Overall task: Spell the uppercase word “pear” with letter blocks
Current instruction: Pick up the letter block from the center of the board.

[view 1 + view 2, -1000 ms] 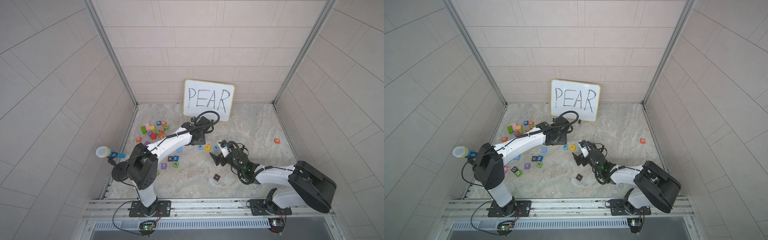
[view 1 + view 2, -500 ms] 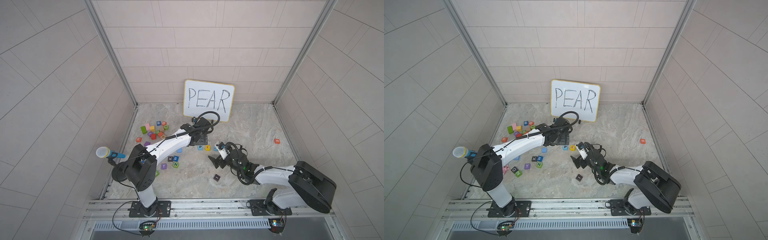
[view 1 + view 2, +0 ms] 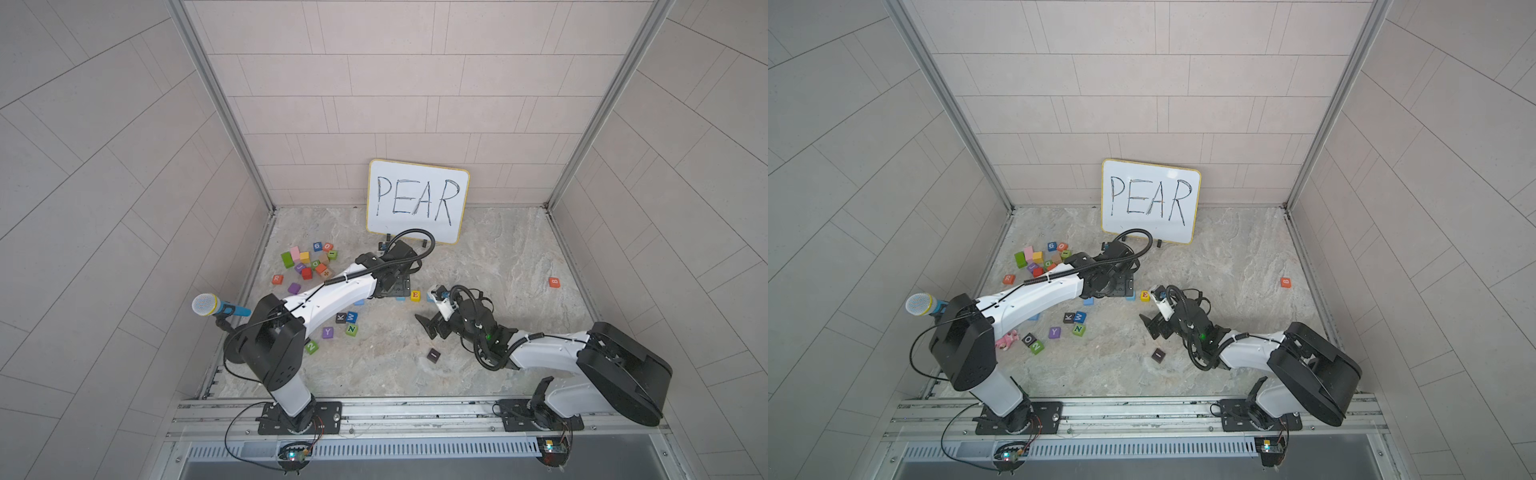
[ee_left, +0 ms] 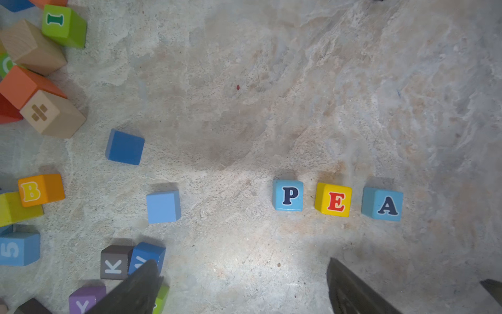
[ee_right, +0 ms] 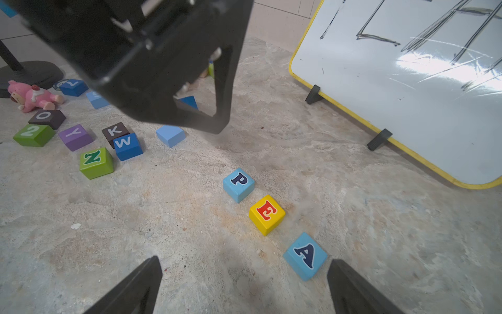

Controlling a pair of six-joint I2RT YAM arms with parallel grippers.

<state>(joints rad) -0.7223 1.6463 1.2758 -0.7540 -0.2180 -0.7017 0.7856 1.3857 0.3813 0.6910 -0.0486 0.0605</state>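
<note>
**P block point(image 4: 288, 195), E block point(image 4: 333, 199) and A block point(image 4: 382, 204) in a row; R block point(image 3: 277, 279) well apart**
The row lies just beyond the left gripper point(image 4: 241, 267), untouched, and the A block sits close to one finger of the right gripper point(image 5: 244, 262). Mottled stone floor point(image 3: 498, 257), tiled walls point(image 3: 374, 83), a whiteboard point(image 3: 417, 201) reading PEAR. Both grippers gape wide, holding nothing.

Bare floor point(image 4: 448, 217) lies open past the A block point(image 4: 382, 204), last in line, bounded by the whiteboard point(image 3: 417, 201) farther back and the right gripper point(image 5: 243, 259) on the near side. The R block point(image 3: 277, 279) sits at the edge of the crowded pile point(image 3: 309, 259), seemingly clear of its neighbours, with the left arm point(image 3: 332, 293) reaching across the way between.
</note>
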